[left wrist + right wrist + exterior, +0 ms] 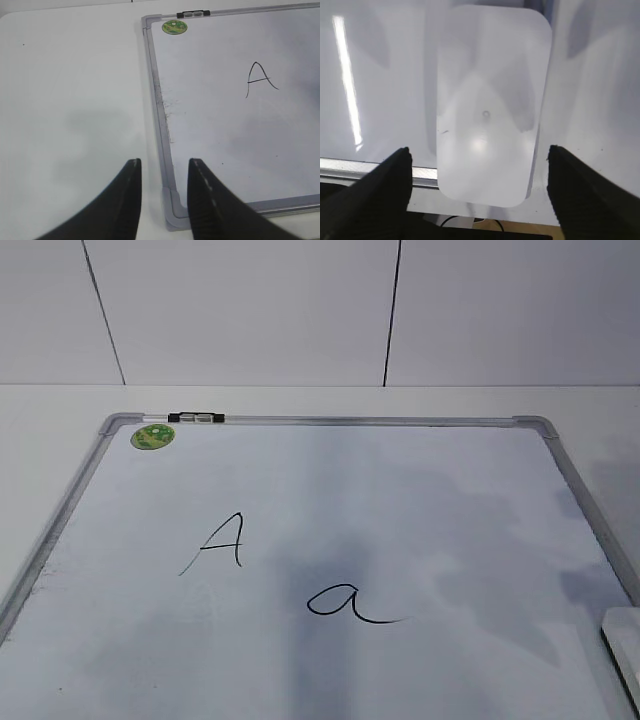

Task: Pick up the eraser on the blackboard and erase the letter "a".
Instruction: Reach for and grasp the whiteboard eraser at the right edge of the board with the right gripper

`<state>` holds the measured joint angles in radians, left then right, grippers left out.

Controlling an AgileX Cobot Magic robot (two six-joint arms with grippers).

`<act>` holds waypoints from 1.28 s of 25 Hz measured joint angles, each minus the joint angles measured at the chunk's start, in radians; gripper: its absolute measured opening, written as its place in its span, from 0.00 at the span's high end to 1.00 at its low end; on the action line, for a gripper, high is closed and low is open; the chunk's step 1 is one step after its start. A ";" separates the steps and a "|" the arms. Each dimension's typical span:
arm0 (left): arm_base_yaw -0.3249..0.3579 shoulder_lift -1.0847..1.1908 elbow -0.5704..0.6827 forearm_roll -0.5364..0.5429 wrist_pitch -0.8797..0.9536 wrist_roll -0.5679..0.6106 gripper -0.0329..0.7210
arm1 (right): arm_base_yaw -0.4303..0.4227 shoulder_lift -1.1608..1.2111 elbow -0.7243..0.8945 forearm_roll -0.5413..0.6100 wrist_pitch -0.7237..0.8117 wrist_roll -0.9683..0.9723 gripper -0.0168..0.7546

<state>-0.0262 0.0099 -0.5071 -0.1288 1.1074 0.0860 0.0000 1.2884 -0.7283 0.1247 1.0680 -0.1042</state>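
The blackboard [400, 510] is a white dry-erase board with a grey frame, lying flat on the table. The letter "a" [345, 602] is written near its front middle. The white eraser [490, 100] lies across the board's edge under my right gripper [480, 150], which is open wide with a finger on each side of the eraser, apart from it. The eraser's corner shows at the exterior view's lower right [625, 650]. My left gripper [164, 162] is open and empty above the board's corner [172, 210]. Neither gripper shows in the exterior view.
A capital "A" [220, 540] is written left of the "a", also seen in the left wrist view [260, 79]. A green sticker [152, 436] and a black-and-clear clip [195, 418] sit at the board's far left corner. White table [70, 100] lies left of the board.
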 joint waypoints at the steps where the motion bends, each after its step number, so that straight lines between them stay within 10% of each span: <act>1: 0.000 0.000 0.000 0.000 0.000 0.000 0.64 | 0.000 0.000 0.000 0.000 0.015 0.001 0.12; 32: 0.000 0.000 0.000 0.000 0.000 0.000 0.65 | 0.000 0.006 0.000 0.000 -0.031 0.018 0.23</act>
<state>-0.0262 0.0099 -0.5071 -0.1288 1.1074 0.0860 0.0000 1.2942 -0.7283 0.1242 1.0372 -0.0860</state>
